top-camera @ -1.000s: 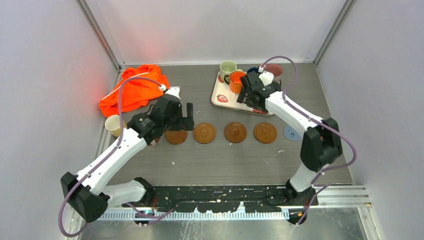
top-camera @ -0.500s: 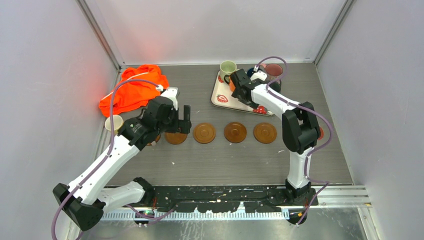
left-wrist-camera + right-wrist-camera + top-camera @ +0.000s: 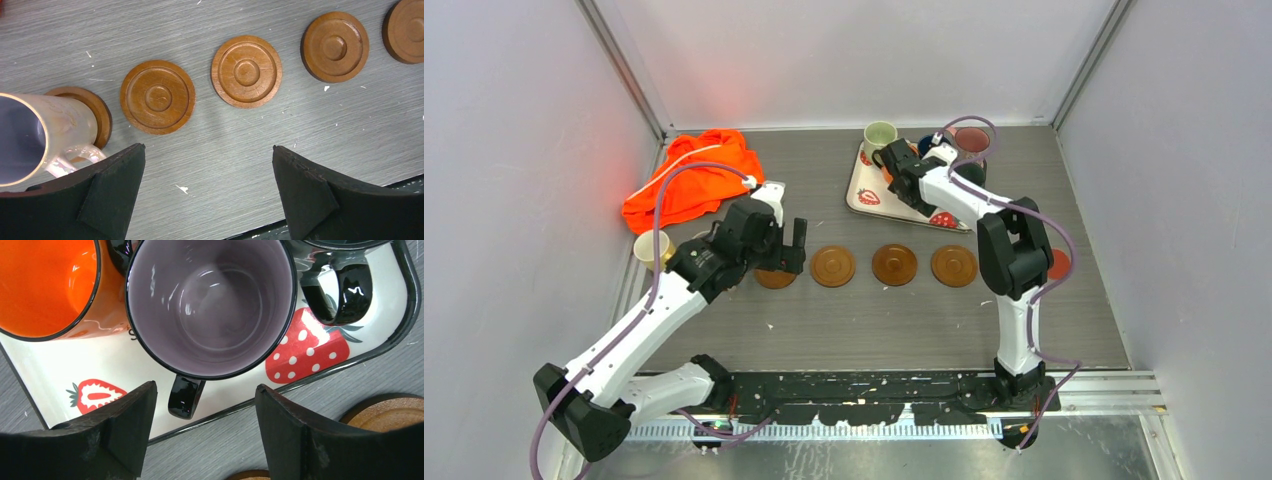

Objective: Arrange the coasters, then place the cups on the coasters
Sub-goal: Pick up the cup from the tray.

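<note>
Several brown wooden coasters lie in a row (image 3: 246,71) (image 3: 894,264). The leftmost one (image 3: 95,107) carries a pale pinkish cup (image 3: 47,135). My left gripper (image 3: 208,148) (image 3: 786,250) hangs open above bare table, just in front of that row. On the strawberry tray (image 3: 125,362) stand an orange cup (image 3: 45,285), a black-rimmed cup with a lilac inside (image 3: 210,305) and a dark cup (image 3: 345,290). My right gripper (image 3: 205,387) (image 3: 900,176) is open over the tray's near edge. The lilac cup's black handle (image 3: 185,396) sits between its fingertips, touching neither.
A pale green cup (image 3: 880,135) and a maroon-lined cup (image 3: 971,140) stand at the tray's far end. A cream cup (image 3: 652,248) sits by the left wall, near an orange cloth (image 3: 689,180). A red coaster (image 3: 1058,263) lies right of the row.
My right gripper came down toward the cups on the tray. My left arm drew back slightly from the coaster row.
</note>
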Robot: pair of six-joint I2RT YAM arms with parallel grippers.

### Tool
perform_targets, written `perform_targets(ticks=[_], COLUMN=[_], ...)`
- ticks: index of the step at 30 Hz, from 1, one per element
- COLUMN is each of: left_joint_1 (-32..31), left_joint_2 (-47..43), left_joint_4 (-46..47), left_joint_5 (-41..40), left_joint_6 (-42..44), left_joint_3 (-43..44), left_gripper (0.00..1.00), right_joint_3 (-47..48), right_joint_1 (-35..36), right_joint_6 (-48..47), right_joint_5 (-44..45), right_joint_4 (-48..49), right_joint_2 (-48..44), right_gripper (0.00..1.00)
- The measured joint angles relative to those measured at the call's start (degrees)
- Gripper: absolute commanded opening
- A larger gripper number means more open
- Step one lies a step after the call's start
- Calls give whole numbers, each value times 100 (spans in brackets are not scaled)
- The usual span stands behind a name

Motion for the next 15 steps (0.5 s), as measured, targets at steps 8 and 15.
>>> perform_targets(ticks=[8, 15], left_joint_1=[0, 0], left_joint_2=[0, 0], left_joint_4=[68, 127], left_joint_5=[-48, -61], left_joint_6=[57, 59], left_joint_3=[-138, -142], left_gripper=[100, 100], right_joint_3=[26, 17], right_joint_1=[-24, -81], right_joint_6=[87, 98], right_joint_5=[-9, -74], right_joint_4=[22, 153], right_joint_2=[203, 225], right_gripper=[66, 56])
